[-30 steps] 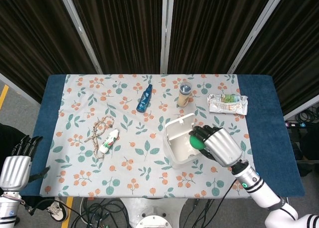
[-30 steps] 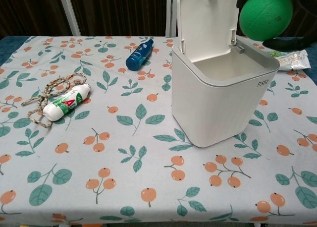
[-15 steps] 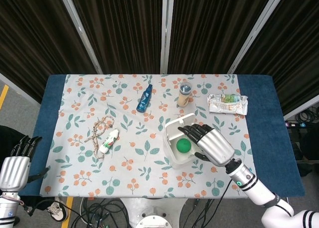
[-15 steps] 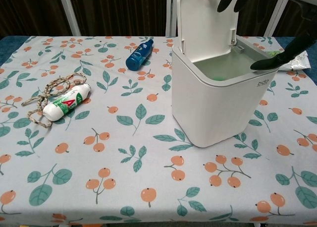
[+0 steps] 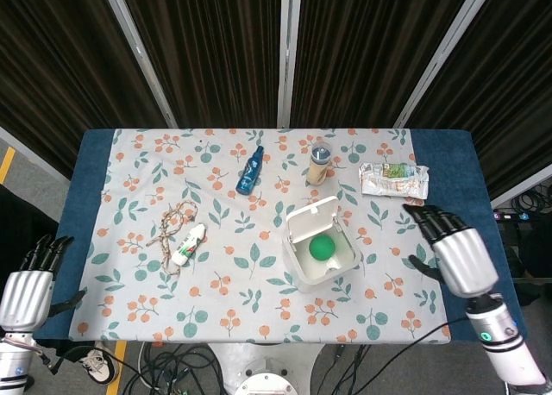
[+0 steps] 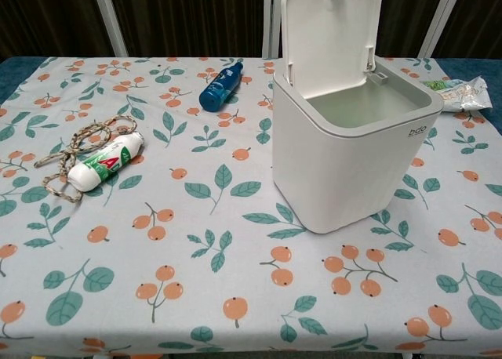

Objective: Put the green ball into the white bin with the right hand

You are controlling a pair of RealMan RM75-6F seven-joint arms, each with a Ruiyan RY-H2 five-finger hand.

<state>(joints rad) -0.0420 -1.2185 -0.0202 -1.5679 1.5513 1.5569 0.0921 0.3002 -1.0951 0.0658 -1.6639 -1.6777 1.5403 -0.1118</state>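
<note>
Your right hand (image 5: 454,255) has let go and pulled back off the bin to the table's right side, fingers apart and empty. Your left hand (image 5: 26,293) idles off the near-left corner, seemingly open. The green ball (image 5: 322,247) now lies inside the white bin (image 6: 345,171), so the drop looks done.

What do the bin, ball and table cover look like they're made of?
White bin: likely moulded plastic, smooth matte walls with a hinged lid.
Green ball: plain matte green, maybe rubber or foam; can't tell which.
Table cover: looks like printed cloth or vinyl, leaf-and-fruit pattern, flat with little sheen.
</note>
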